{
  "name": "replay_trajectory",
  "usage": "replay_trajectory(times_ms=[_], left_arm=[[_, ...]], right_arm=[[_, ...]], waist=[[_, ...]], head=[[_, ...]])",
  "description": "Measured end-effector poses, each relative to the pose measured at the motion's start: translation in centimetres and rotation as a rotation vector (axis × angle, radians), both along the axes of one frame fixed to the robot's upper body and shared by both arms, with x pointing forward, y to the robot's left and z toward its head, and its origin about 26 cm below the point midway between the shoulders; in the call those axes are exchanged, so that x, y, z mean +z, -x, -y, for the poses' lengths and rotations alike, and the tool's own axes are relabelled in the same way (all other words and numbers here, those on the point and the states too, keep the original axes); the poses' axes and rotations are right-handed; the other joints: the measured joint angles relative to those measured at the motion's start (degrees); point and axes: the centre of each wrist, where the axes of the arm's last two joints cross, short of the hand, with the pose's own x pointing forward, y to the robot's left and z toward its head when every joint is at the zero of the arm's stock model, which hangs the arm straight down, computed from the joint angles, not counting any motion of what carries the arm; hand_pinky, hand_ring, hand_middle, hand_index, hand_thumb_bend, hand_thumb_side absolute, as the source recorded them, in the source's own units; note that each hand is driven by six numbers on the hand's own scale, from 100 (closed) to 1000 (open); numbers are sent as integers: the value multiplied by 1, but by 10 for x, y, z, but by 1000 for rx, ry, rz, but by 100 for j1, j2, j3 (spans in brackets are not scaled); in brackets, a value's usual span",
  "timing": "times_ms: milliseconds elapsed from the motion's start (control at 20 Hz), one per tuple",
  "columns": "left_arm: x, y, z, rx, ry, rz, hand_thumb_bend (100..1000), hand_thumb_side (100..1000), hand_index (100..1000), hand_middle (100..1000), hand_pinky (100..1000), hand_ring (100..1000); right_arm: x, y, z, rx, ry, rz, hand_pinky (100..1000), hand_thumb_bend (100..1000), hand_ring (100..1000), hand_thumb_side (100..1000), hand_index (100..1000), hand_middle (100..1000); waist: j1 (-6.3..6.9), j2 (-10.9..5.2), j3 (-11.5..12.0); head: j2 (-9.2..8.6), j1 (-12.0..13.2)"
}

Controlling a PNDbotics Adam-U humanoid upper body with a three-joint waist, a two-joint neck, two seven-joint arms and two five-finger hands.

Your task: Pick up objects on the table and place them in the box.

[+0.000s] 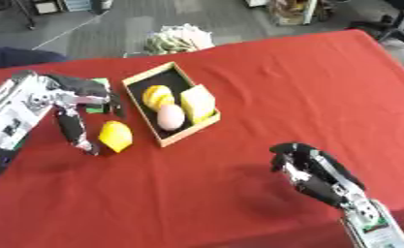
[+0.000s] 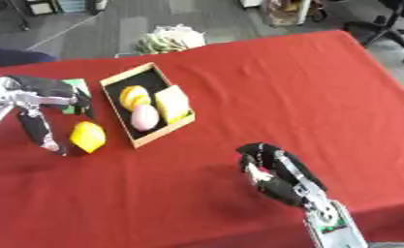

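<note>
Yellow block (image 1: 115, 136): lies on the red table (image 1: 306, 87), just left of the box and outside it, just beyond the left hand's fingertips.
Box (image 1: 146, 77): wooden rim, dark inside, set askew on the table's left half; it holds a yellow striped piece (image 1: 157, 97), a pink egg shape (image 1: 171, 117) and a pale yellow slab (image 1: 198, 102).
Left hand (image 1: 73, 104): over the table at the left, fingers spread and still above and short of the yellow block, not closed on it.
Green thing (image 1: 96, 108): partly hidden behind the left hand.
Right hand (image 1: 303, 162): near the lower right, well apart from the box, fingers curled, holding nothing.
</note>
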Motion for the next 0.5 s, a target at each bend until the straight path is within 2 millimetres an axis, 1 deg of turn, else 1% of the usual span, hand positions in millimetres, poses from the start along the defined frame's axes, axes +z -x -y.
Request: replay_trajectory(times_ms=[150, 250, 350, 400, 500], left_arm=[[-7, 0, -2, 7, -13, -20, 576, 100, 798, 725, 826, 726], [-12, -1, -4, 13, -19, -29, 563, 100, 766, 686, 803, 692], [-18, -2, -6, 16, -15, -26, 532, 100, 711, 616, 761, 628], [-22, -2, -6, 17, -10, -15, 508, 100, 668, 567, 731, 588], [-26, -3, -5, 16, 5, 24, 479, 100, 619, 518, 704, 547]], right_arm=[[0, 0, 0, -1, 0, 0, 722, 100, 587, 439, 747, 555], [0, 0, 0, -1, 0, 0, 722, 100, 587, 442, 747, 555], [0, 0, 0, -2, 0, 0, 722, 100, 587, 439, 747, 555], [0, 0, 0, -2, 0, 0, 722, 100, 587, 438, 747, 554], [0, 0, 0, -2, 0, 0, 722, 100, 587, 439, 747, 554]], waist=[[0, 0, 1], [0, 0, 1], [0, 0, 0], [0, 0, -2], [0, 0, -4]], head=[[0, -8], [0, -13], [0, -18], [0, -21], [0, -32]])
